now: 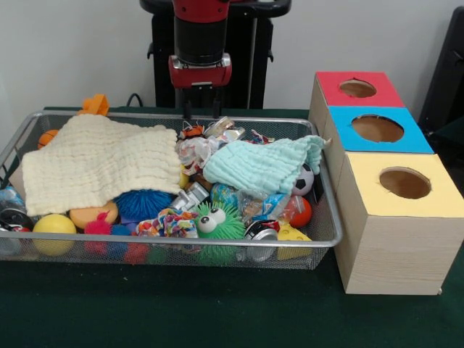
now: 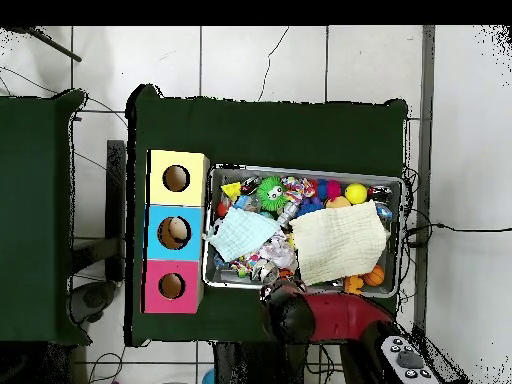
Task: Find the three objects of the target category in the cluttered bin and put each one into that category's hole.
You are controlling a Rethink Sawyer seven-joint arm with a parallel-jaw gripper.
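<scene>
While the end effector [image 1: 201, 110] is held open and empty above the bin's [image 1: 330, 217] far rim, targets may be missed, since two cloths [image 1: 101, 159] cover the clutter.

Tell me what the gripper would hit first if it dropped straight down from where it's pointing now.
Probably the far rim of the wire bin or the small clutter just inside it, beside the cream cloth. The gripper hangs over that far edge pointing down, but depth is hard to judge here.

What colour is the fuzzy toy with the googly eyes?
The spiky rubber toy with googly eyes is bright green, clearest in the front view.
</scene>
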